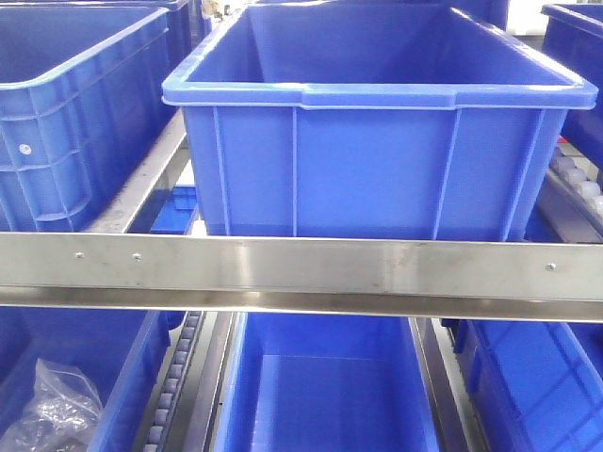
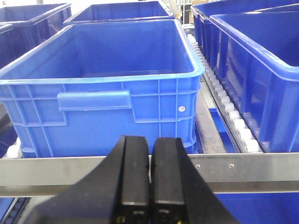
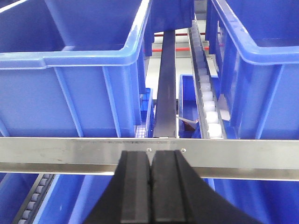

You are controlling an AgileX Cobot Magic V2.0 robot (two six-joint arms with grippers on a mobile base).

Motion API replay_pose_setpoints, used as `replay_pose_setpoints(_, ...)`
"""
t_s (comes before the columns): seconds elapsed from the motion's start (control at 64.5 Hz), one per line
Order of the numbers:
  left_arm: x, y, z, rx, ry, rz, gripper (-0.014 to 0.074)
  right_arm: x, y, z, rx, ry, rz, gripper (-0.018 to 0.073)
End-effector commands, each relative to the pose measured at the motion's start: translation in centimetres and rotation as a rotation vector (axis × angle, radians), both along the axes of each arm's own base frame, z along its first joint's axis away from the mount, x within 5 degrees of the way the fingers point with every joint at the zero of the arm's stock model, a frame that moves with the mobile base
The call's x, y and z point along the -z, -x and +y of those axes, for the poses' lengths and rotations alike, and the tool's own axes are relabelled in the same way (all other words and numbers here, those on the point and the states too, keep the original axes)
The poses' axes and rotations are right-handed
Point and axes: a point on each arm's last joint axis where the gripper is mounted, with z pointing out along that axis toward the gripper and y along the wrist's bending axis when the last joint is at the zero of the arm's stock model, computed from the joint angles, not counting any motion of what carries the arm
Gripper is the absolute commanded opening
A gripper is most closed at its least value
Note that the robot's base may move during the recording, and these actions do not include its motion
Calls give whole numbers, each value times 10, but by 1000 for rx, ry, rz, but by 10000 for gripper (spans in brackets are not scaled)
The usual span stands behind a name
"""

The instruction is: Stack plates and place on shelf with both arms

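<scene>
Both pincers closed and empty, no plates in sight

The left pincer (image 2: 149,179) and right pincer (image 3: 150,184) are pressed shut, holding nothing, with the shelf (image 3: 56,151) rail and a blue box (image 2: 98,102) just beyond. Plates likely feel hard, slippery, breakable; grip the rims.

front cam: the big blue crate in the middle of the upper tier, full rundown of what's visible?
The blue crate is a rectangular open-top bin of glossy moulded plastic, with a thick rolled rim, vertical ribs on its front wall and smooth inner walls. No contents show, though its floor is out of view. It stands upright and level on the upper tier, just behind the steel front rail, which hides its base. Similar crates flank it, apart from it.
</scene>
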Motion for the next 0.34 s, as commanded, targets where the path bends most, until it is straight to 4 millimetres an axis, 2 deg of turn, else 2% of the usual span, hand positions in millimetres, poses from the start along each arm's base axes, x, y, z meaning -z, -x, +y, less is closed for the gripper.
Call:
replay_pose_setpoints(0.0, -7, 2, 0, 1, 8, -96, 83, -9, 1, -1, 15, 9, -100, 57)
replay_pose_setpoints(0.326, -7, 2, 0, 1, 8, -96, 83, -9, 1, -1, 15, 9, -100, 57)
